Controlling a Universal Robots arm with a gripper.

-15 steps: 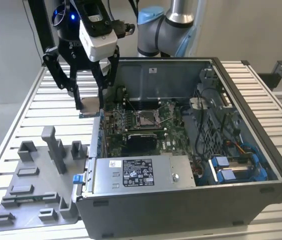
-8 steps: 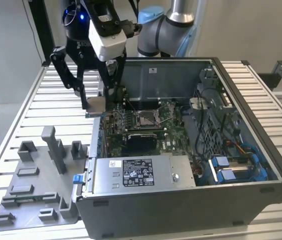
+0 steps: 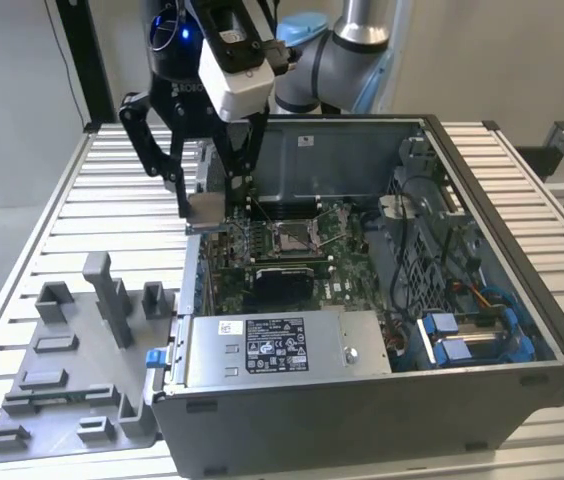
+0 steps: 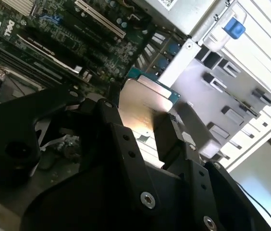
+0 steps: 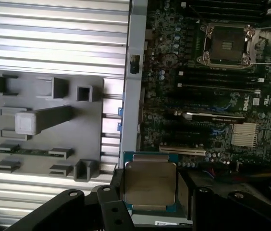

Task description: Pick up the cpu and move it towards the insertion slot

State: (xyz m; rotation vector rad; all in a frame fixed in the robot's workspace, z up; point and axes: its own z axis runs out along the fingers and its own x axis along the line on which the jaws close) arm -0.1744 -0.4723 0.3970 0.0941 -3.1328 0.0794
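**Item 1 – cpu** [image 5: 150, 182]: thin square chip, pale metal top. Held off the surface by two opposite edges, metal top facing the first wrist cam. In the exterior view it hangs over the wall of the computer case [image 3: 482, 330] on that view's left, at the motherboard [image 3: 347, 275] edge. Not yet over the socket.

**Item 2 – gripper** [image 3: 205, 205]: fingers [image 4: 166, 137] closed narrow onto the chip, one dark pad per side; grip looks square and even in both wrist views.

**Item 3 – insertion slot** [image 3: 294, 237]: square socket, shiny frame, brownish centre, frame looks open. Key relation: the socket lies toward the exterior view's right of the held chip and lower, near but clearly apart, w/ bare board between.

**Item 4 – arm** [image 3: 347, 55]: comes in from behind the case, wrist pointing down, gripper approx. vertical above the case wall.

**Item 5 – grey tray** [image 3: 62, 385]: on the slatted tabletop [image 3: 22, 260], outside the case, exterior view's left.

**Item 6 – power-supply box** [image 3: 272, 350]: at the case front.

**Status**: pick-up looks done; transfer part-way.
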